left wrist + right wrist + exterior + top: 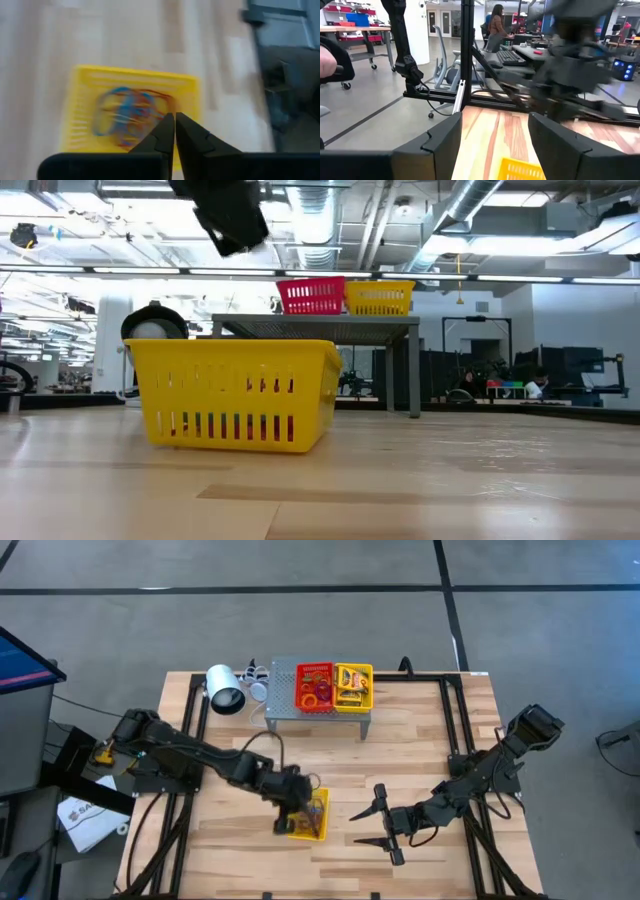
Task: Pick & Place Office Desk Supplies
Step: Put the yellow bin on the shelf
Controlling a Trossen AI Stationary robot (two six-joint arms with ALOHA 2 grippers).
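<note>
Left gripper (174,131), fingers pressed together and empty, you are hovering over the near yellow basket (309,814) where the rubber-band supplies (131,116) are lying, probably to regrasp, while right gripper (377,824) is waiting spread apart.

Colourful rubber bands (127,117) lie heaped inside the near yellow tray (82,80).

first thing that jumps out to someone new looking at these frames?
Probably the yellow slotted plastic basket near the front middle of the wooden table, with the left gripper shut right over it and a tangle of coloured rubber bands inside. Next, the red plastic tray and yellow plastic tray side by side on the small grey stand at the back. The right gripper waits open beside the basket.
</note>
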